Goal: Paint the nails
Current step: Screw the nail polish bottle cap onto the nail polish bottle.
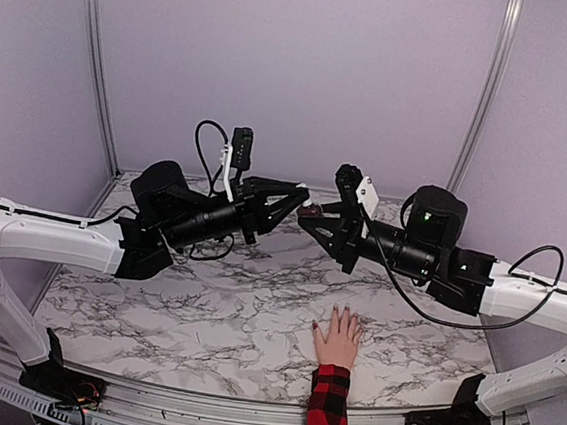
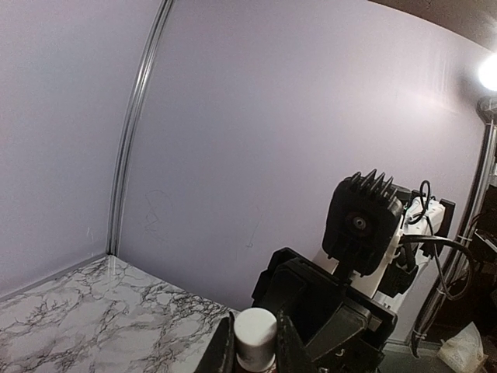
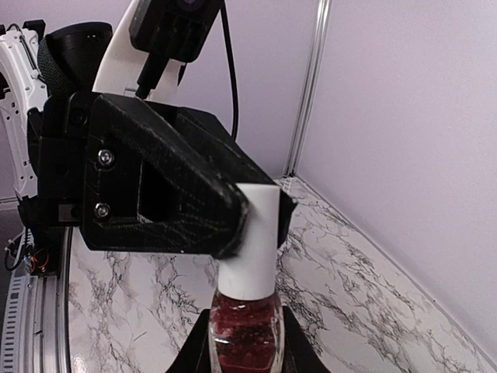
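Observation:
A pale hand in a red-and-black plaid sleeve lies flat on the marble table near its front edge. The nails at its fingertips look dark. Well behind the hand and raised above the table, both arms meet at a nail-polish bottle. My right gripper is shut on the bottle's red glass body. My left gripper is shut on its white cap. In the right wrist view the cap is clamped by the left gripper's black fingers.
The marble table is walled by purple panels with metal posts at the back corners. A metal rail runs along the near edge. Cables loop above the left wrist.

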